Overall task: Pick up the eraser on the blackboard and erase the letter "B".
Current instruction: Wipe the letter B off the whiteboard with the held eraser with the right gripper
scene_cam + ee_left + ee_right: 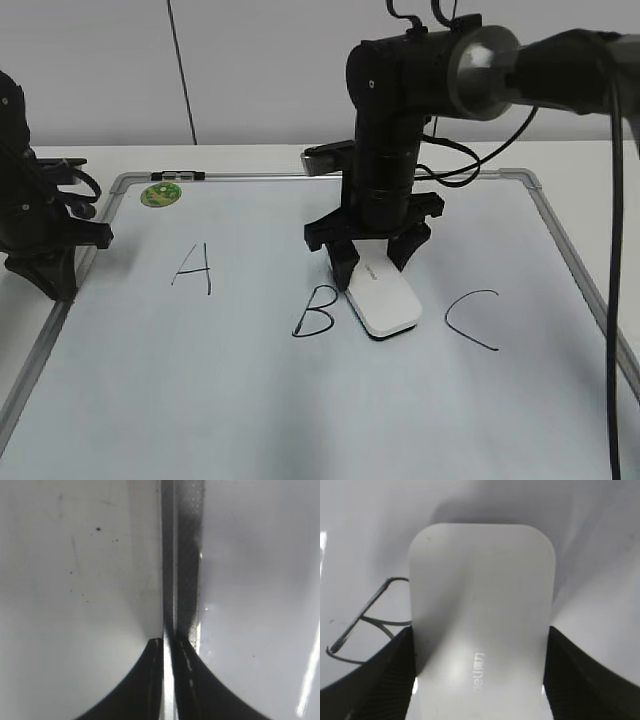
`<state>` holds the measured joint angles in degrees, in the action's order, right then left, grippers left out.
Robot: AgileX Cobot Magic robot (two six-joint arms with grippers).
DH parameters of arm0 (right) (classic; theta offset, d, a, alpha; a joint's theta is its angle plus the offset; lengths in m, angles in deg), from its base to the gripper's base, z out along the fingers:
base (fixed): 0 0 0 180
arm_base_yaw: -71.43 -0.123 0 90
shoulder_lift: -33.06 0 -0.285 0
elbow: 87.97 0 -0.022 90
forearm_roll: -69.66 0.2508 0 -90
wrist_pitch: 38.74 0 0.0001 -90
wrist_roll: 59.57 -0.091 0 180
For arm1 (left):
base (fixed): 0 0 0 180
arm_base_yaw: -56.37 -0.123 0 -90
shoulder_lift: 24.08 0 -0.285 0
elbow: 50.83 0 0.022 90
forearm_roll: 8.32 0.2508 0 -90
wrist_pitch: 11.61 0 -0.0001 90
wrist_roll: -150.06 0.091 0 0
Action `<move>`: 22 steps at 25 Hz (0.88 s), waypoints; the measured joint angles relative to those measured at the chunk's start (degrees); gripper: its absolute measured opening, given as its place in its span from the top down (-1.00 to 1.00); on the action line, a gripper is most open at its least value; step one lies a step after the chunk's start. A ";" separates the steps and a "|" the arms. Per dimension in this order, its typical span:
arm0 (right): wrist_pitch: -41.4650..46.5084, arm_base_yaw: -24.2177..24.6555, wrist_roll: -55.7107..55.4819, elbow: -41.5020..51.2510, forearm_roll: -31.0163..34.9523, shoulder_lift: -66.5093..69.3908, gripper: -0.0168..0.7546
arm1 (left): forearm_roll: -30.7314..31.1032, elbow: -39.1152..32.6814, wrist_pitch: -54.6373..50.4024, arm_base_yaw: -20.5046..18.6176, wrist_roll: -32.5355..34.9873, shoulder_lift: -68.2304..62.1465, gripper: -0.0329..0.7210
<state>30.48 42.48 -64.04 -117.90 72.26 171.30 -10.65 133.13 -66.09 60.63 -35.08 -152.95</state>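
We find the blackboard (300,400) lying flat, its grey frame running round a pale surface that bears three black marker letters: "A" (193,270) toward 9 o'clock of the board's centre, the letter "B" (313,312) near the centre, and "C" (472,320) toward 3 o'clock. A round green sticker (159,194) sits at the board's far left corner. The eraser (383,298) lies on the board between B and C, its near left edge just beside the B's right-hand curves (whether it touches the strokes we cannot tell). The right gripper (372,262) stands over the eraser's far end; in the right wrist view its two dark fingers (380,680) are set against the eraser's (480,625) long sides, pinching it, with the B's strokes (365,625) visible at 9 o'clock of the block. The left gripper (50,265) rests at the board's left frame, at 9 o'clock of the A; in its wrist view its fingers (145,685) are pressed nearly together, a thin pale sliver between them, directly over the frame's edge (182,555).
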 joint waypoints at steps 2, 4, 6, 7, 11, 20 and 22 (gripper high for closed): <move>0.49 0.00 0.00 -1.21 0.12 1.00 -0.39 | 0.00 0.00 0.00 0.00 0.00 0.00 0.83; 0.90 0.00 0.00 -1.69 0.47 1.44 -0.39 | 0.00 0.00 0.00 0.00 0.00 0.00 0.83; 1.22 -0.02 0.00 -1.93 0.50 1.65 -0.39 | 0.00 0.00 0.00 0.00 0.00 0.00 0.83; 1.19 -0.13 0.00 -2.02 0.50 1.65 -0.39 | 0.00 0.00 0.00 0.00 0.00 0.00 0.83; 1.24 -0.85 0.00 -2.05 0.28 1.74 -0.39 | 0.00 0.00 0.00 0.00 0.00 0.00 0.83; 0.79 -4.71 0.00 -2.15 -0.07 1.78 -0.39 | -0.20 0.00 0.00 0.00 0.00 0.00 0.83; 0.79 -5.57 0.00 -2.15 -0.18 1.87 -0.39 | -0.20 0.00 0.00 0.00 0.00 0.00 0.83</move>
<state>31.26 36.91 -64.04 -120.05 72.08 173.17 -10.86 133.13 -66.09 60.63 -35.08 -152.95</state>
